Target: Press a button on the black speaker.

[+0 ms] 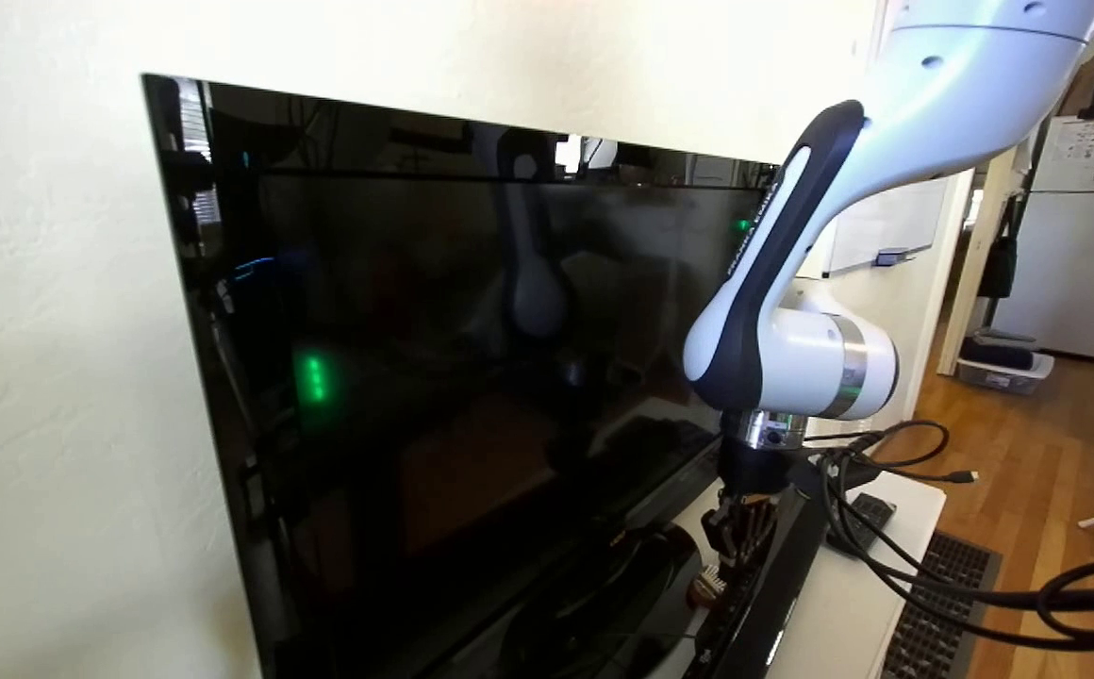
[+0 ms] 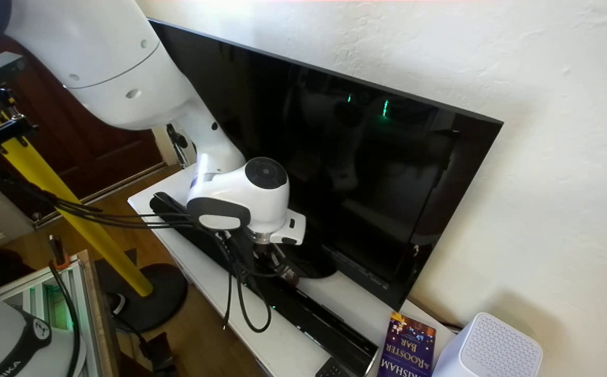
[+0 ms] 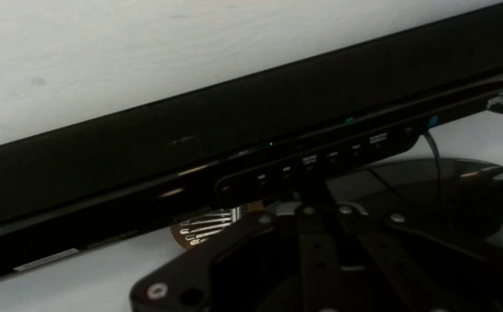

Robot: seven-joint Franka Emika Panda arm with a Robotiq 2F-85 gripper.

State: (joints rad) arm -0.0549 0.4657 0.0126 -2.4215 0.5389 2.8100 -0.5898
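We see the large glossy black television (image 1: pixel 453 311) standing beside our hand (image 3: pixel 315 190) and rising above it. Beneath the hand stretches the white worktop (image 1: pixel 825 613), and on it lies the long black soundbar (image 3: pixel 182 130), right below and just ahead of the hand, running out past it on both sides. The television's oval black stand base (image 3: pixel 377 195) sits close to the hand, on its right in the wrist view. Looped black cables (image 1: pixel 1009 600) hang near the hand in both exterior views. Well apart from it, past the soundbar's end, we find a white box with a perforated face (image 2: pixel 502 343) and, nearer the hand, a book titled The Rooster Bar (image 2: pixel 408 343). Our hand points down, its fingers (image 3: pixel 318 195) pressed together into one dark tip. A black remote (image 1: pixel 858 523) lies across the soundbar from the hand. Just beside the hand, partly hidden, is a brown thumb piano (image 3: pixel 206 229) with metal tines. At the finger ends runs the soundbar's strip of small labels (image 3: pixel 309 159), too blurred to read; whether we touch it, we cannot tell. Beyond that strip from the hand glow two tiny green lights (image 3: pixel 349 120).
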